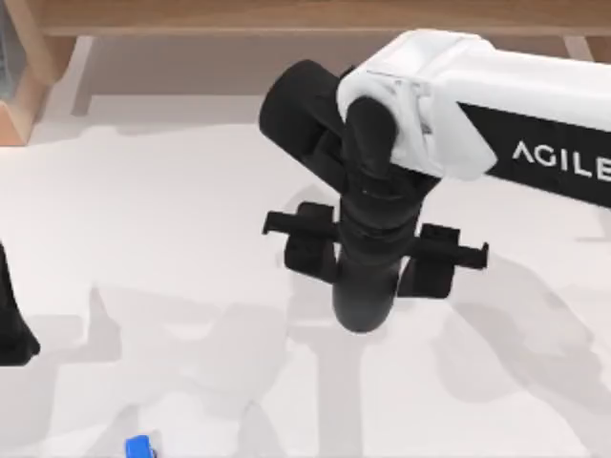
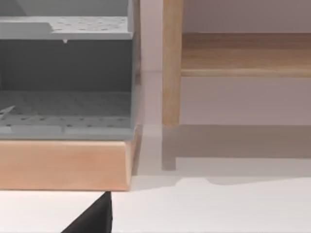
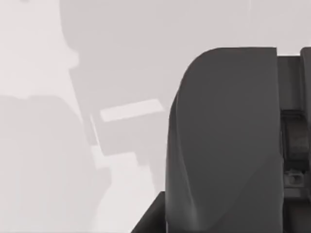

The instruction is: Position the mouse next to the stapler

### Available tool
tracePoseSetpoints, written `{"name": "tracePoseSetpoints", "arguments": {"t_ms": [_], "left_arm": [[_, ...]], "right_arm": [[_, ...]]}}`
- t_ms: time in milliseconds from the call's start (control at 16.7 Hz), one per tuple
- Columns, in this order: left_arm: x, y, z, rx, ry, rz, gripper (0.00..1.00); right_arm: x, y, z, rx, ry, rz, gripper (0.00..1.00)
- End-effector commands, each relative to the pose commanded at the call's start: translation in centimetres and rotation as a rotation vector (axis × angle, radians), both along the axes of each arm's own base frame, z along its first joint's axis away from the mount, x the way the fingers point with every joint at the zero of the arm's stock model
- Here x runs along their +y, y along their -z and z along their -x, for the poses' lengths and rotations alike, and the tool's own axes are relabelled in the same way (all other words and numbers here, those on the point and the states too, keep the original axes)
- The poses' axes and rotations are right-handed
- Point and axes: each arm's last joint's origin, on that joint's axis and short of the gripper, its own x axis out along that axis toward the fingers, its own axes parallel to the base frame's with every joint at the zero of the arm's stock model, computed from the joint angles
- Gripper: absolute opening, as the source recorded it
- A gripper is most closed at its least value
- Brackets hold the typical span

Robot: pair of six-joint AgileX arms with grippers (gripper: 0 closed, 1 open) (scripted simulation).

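My right gripper (image 1: 368,260) hangs over the middle of the table, reaching in from the right, shut on the mouse (image 1: 363,303). The mouse is dark grey and rounded, and one finger presses on each of its sides. In the right wrist view the mouse (image 3: 223,141) looms close, above the white table and its shadows. A small blue stapler (image 1: 139,446) lies at the front left, cut by the picture's bottom edge, well away from the mouse. My left arm (image 1: 11,329) is parked at the left edge.
A wooden shelf unit (image 2: 63,162) with a grey perforated rack (image 2: 65,104) stands at the back left, beside a wooden post (image 2: 171,63). White tabletop (image 1: 191,239) stretches between the mouse and the stapler.
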Motion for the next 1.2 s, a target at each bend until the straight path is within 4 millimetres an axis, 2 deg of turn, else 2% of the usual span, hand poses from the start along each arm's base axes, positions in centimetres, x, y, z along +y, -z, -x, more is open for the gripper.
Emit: {"name": "tracePoseSetpoints", "arguments": {"t_ms": [120,240,420,540,660,1200], "left_arm": [[0.0,0.0,0.0,0.0,0.0,0.0,1.0],[0.0,0.0,0.0,0.0,0.0,0.0,1.0],[0.0,0.0,0.0,0.0,0.0,0.0,1.0],[0.0,0.0,0.0,0.0,0.0,0.0,1.0],[0.0,0.0,0.0,0.0,0.0,0.0,1.0],[0.0,0.0,0.0,0.0,0.0,0.0,1.0]], "right_arm": [[3.1,1.6,4.0,0.015,-0.055,0.004,0.0],[5.3,3.0,7.9,0.026,-0.106,0.008,0.0],[7.3,4.5,12.5,0.038,-0.166,0.013,0.0],[7.9,5.1,14.5,0.042,-0.192,0.013,0.0],[8.1,5.4,15.3,0.043,-0.203,0.013,0.0],[8.2,5.0,15.2,0.037,-0.2,0.001,0.0]]}}
